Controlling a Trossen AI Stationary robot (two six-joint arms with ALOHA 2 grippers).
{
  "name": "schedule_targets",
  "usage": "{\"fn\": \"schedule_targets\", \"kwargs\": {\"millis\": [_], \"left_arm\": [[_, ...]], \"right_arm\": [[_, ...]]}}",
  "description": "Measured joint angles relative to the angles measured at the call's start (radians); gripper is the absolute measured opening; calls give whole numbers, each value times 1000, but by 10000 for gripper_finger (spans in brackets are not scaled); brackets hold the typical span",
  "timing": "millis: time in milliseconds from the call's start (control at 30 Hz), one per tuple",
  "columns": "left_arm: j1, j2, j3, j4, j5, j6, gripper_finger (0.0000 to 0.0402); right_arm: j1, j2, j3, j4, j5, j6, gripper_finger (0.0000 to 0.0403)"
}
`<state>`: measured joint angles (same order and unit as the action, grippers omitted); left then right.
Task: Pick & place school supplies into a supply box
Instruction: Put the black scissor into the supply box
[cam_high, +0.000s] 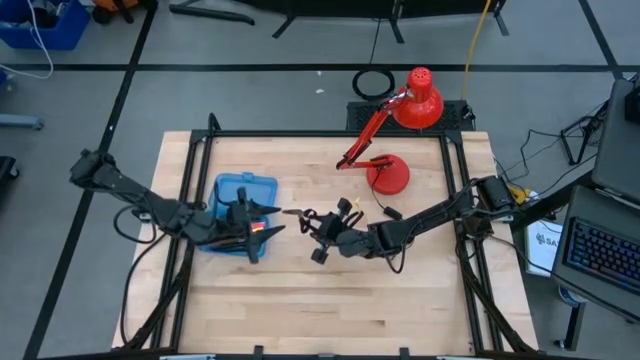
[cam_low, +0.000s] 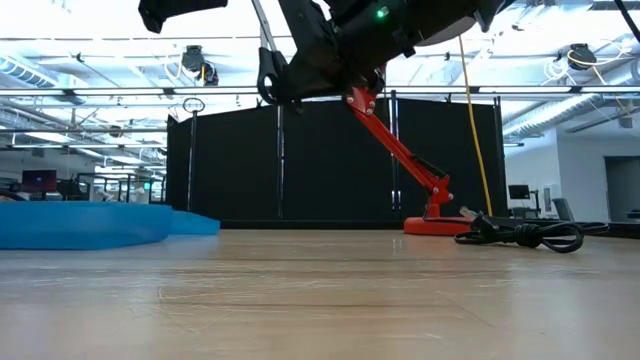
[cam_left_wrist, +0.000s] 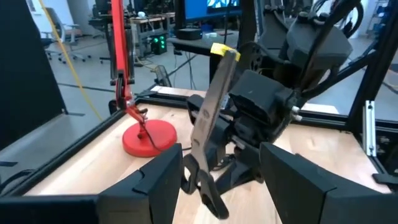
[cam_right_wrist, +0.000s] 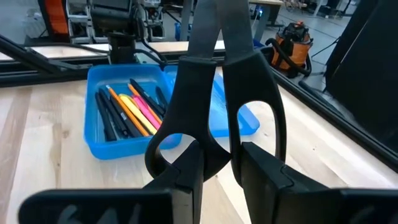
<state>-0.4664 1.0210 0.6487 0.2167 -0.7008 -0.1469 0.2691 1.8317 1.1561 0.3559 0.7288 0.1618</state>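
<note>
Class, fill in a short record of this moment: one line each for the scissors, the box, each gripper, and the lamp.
scissors: black-handled, held above the table, blades pointing up
box: blue, lid open, pens and markers inside
right gripper: shut on the scissors' handles, mid-table
left gripper: open, facing the scissors, above the box
lamp: red, at the table's far edge

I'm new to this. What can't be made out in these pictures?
- Right wrist view: the blade tips of the scissors, cut off by the top edge.
- High view: part of the contents of the supply box, covered by the left gripper.
- Low view: the box's contents, hidden behind its own wall.
</note>
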Motion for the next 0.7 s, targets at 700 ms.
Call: {"fn": "schedule_targets", "kwargs": {"millis": [700], "left_arm": [[153, 0, 0, 128, 205, 95, 184]], "right_arm": [[-8, 0, 0, 13, -27, -13, 70]]}}
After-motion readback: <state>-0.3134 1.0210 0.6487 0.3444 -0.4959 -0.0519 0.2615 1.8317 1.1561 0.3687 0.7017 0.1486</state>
